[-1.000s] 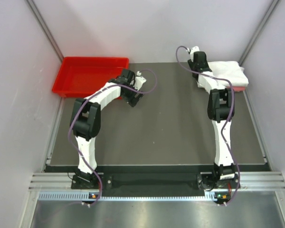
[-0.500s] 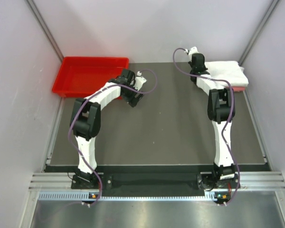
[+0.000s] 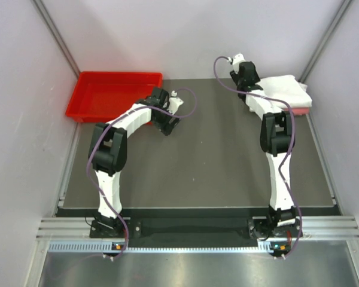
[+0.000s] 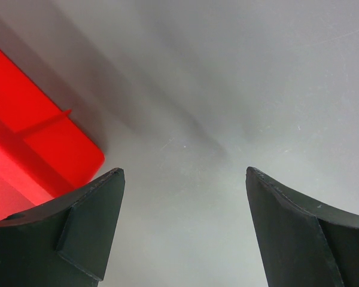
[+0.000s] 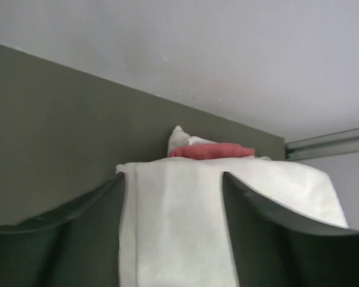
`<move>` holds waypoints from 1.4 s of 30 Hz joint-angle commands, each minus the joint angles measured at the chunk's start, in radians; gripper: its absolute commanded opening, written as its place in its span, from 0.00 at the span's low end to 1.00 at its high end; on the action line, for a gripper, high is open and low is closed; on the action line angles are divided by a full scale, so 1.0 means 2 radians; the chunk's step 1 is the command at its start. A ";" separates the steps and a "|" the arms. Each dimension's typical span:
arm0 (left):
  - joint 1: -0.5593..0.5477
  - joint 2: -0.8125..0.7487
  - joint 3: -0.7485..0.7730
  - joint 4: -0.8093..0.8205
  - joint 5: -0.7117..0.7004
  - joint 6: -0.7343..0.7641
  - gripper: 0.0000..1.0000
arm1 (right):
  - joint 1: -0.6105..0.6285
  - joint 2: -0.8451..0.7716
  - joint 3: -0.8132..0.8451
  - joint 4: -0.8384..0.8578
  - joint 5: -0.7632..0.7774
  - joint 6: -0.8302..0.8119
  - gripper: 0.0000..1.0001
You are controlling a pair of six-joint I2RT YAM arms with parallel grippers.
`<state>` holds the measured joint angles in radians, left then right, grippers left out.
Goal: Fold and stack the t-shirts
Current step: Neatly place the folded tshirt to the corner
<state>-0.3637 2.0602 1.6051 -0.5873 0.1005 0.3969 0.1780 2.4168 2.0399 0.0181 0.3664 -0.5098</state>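
The 2 t-shirts lie stacked at the counter's (image 3: 197, 161) far right corner, the folded white t-shirt (image 3: 284, 88) on the pink-red t-shirt (image 5: 212, 150). Folding and stacking look done. The right gripper (image 5: 173, 179) has its jaws spread at the stack, pinching nothing. The left gripper (image 4: 182, 173) has its jaws spread empty beside the red bin (image 3: 119, 74).

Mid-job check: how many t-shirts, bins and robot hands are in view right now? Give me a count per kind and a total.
T-shirts: 2, a white t-shirt on top of a pink-red t-shirt
Bins: 1, the red bin
Hands: 2, the left hand and the right hand
Total: 5
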 commanded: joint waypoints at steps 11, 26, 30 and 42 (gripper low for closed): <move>0.008 0.012 0.019 -0.011 0.010 0.007 0.86 | -0.033 -0.092 -0.037 -0.085 -0.230 0.124 0.43; 0.009 -0.015 -0.003 -0.013 0.015 0.003 0.86 | -0.109 -0.201 -0.261 -0.008 -0.287 0.285 0.00; 0.009 -0.019 -0.009 -0.012 0.015 0.004 0.86 | -0.123 -0.176 -0.264 -0.008 -0.307 0.298 0.00; 0.009 -0.088 -0.061 -0.016 0.017 -0.011 0.87 | -0.129 -0.270 -0.275 -0.046 -0.337 0.309 0.53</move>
<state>-0.3531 2.0029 1.5291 -0.6132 0.1226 0.3916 -0.0769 2.0453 1.5143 -0.0921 -0.2764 0.0948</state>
